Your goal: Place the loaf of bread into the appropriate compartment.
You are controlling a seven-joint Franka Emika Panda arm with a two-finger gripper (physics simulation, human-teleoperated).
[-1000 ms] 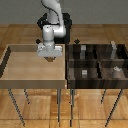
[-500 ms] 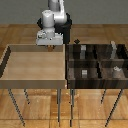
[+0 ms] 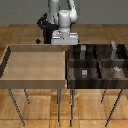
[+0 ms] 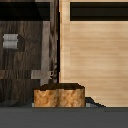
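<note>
The loaf of bread (image 4: 58, 97), an orange-brown blocky lump, fills the wrist view close to the camera, and my gripper (image 3: 65, 44) is shut on it. In the exterior view the gripper hangs above the far end of the seam between the light-wood tray (image 3: 35, 77) and the dark four-part box (image 3: 98, 62); the loaf itself shows there as a small brown patch just under the gripper. The appropriate compartment (image 3: 91, 76) is the box's near cell on the tray side, marked by a small pale grey cube (image 3: 84, 72). In the wrist view that cube (image 4: 10, 41) lies in the cell (image 4: 30, 52) beyond a divider.
A whitish rounded object (image 3: 116, 70) sits in the near cell at the exterior view's right. Grey upright pieces (image 3: 82, 50) stand in the far cells. Tray and box rest on thin-legged stands over a wooden floor. The robot's base (image 3: 47, 25) stands behind the tray.
The gripper has lifted out of the tray and travelled toward the exterior view's right, from over the tray's middle to the tray-box seam, with the loaf in it.
</note>
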